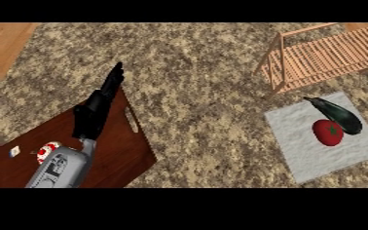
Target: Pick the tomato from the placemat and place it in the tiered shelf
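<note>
A red tomato (328, 132) with a green stem lies on a pale grey placemat (302, 146) at the right. Touching it on the far side is a dark eggplant (336, 114). Beyond the mat stands the wooden tiered shelf (316, 58), made of slats, at the upper right. My left hand (99, 105) shows at the left, over a dark brown cutting board (122, 151), with its fingers straight and pointing away. It holds nothing and is far from the tomato. My right hand is out of sight.
A small red-and-white item (46, 152) and a small white piece (13, 150) lie on the cutting board next to my left forearm. The speckled counter (194, 78) stretches between board and mat. A wooden strip (14, 39) shows at the upper left.
</note>
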Tool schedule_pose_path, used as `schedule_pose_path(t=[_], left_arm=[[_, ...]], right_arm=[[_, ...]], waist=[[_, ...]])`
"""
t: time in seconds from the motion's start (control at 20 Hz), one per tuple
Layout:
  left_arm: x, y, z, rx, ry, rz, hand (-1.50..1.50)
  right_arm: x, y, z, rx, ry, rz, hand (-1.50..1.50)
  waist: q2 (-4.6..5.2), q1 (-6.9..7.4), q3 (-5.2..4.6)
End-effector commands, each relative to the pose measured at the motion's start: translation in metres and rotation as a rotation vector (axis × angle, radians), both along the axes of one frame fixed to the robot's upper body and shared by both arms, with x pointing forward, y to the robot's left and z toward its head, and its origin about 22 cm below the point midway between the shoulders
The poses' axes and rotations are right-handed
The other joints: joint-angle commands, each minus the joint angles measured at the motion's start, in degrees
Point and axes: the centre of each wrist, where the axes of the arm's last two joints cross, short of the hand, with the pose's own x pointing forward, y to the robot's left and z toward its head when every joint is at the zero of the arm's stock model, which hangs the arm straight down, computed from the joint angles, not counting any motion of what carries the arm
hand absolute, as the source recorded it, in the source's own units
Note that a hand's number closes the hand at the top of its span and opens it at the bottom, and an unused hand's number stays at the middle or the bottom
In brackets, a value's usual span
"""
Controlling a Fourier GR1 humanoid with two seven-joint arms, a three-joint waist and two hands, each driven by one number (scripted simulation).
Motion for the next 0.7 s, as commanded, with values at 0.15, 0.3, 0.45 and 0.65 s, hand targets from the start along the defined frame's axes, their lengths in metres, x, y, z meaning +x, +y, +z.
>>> schedule_pose_path(t=[0.15,0.3,0.45,0.65], left_arm=[[0.002,0.013,-0.008,0.011,0.009,0.019,0.0],[-0.009,0.007,-0.014,0.007,0.024,0.01,0.0],[-0.006,0.002,-0.016,0.011,0.006,0.036,0.0],[-0.007,0.017,-0.01,0.002,0.018,0.027,0.0]], right_arm=[[0.014,-0.015,0.042,-0.216,0.057,0.19,-1.5],[0.027,0.003,0.058,-0.35,0.102,0.237,-1.5],[0.032,-0.003,0.09,-0.487,0.139,0.294,-1.5],[0.035,0.023,0.1,-0.739,0.234,0.42,-1.5]], waist=[[-0.42,-0.81,-0.22],[-0.75,-1.29,-0.3],[-0.68,-1.31,-0.29],[-0.98,-1.84,-0.41]])
